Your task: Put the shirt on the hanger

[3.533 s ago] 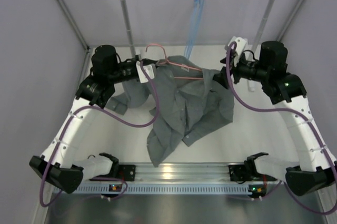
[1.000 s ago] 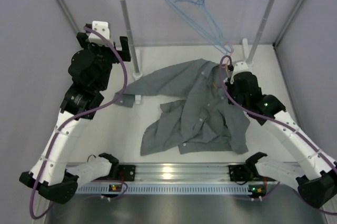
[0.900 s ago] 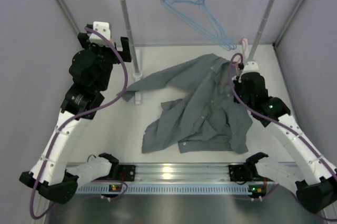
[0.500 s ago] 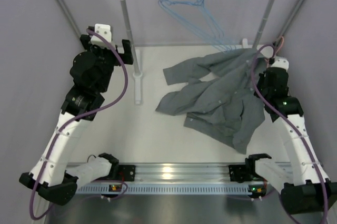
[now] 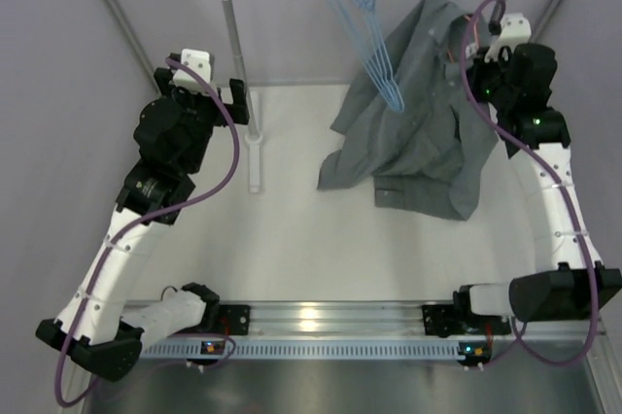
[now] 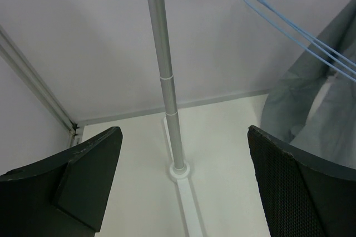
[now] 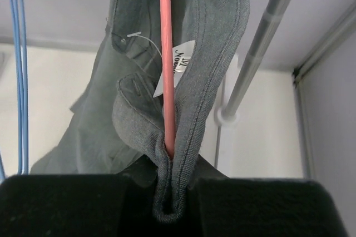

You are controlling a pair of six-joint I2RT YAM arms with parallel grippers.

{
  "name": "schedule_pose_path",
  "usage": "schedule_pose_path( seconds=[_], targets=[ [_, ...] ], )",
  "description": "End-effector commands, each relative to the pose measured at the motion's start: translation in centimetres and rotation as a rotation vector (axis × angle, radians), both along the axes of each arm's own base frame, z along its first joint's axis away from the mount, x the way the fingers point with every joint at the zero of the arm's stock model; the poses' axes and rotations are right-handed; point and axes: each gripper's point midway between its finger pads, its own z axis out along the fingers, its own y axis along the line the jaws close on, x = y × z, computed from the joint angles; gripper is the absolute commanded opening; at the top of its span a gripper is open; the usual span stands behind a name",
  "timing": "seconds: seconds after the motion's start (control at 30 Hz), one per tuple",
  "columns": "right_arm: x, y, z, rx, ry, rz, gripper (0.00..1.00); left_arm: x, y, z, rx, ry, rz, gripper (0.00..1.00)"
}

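Grey shirt [image 5: 428, 113] hangs clamped in the right end effector [image 7: 170, 188].

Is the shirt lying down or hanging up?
Hanging up: the shirt dangles from the raised right gripper, beside the blue hangers.

We see soft, even light from above, bright on the white surface [image 5: 321, 249], with only faint shadows. A glare patch sits on the metal rail [image 5: 311, 317] at the near edge. In the wrist views the left claw [image 6: 186, 184] and right claw [image 7: 169, 189] show dark, nearly featureless, slightly soft at the edges.
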Motion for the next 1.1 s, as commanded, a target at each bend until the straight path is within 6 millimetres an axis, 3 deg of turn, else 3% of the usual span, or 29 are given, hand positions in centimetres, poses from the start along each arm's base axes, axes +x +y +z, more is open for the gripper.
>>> schedule_pose_path(
  seconds=[0.0, 0.03, 0.1, 0.13, 0.3, 0.53, 0.8, 1.07],
  targets=[
    [1.5, -0.7, 7.5, -0.046, -0.157, -0.002, 0.0, -0.8, 0.5, 1.3, -0.023, -0.053, 0.007, 0.98],
    [2.3, -0.5, 9.1, -0.029, -0.177, -0.001, 0.0, -0.8, 0.5, 1.4, -0.022, -0.056, 0.008, 0.98],
    [2.8, 0.4, 10.0, -0.015, -0.171, 0.049, 0.0, -0.7, 0.6, 1.3, -0.019, -0.053, 0.009, 0.98],
    [3.4, 0.6, 11.7, -0.008, -0.196, 0.053, 0.0, -0.6, 0.5, 1.0, -0.013, -0.048, 0.01, 0.98],
    [5.5, -0.3, 12.2, -0.01, -0.14, -0.01, 0.0, -0.6, 0.5, 0.8, -0.007, -0.046, 0.008, 0.98],
    [7.9, -0.8, 7.2, -0.005, 0.015, -0.049, 0.0, -0.8, 0.5, 0.9, -0.01, -0.049, 0.002, 0.98],
    [9.0, -0.4, 6.2, -0.008, 0.029, -0.033, 0.0, -0.7, 0.3, 0.6, -0.006, -0.044, -0.004, 0.98],
    [9.4, -1.0, 0.0, -0.03, 0.135, -0.064, 0.0, -0.6, 0.4, 0.4, -0.001, -0.04, -0.001, 0.98]
  ],
)
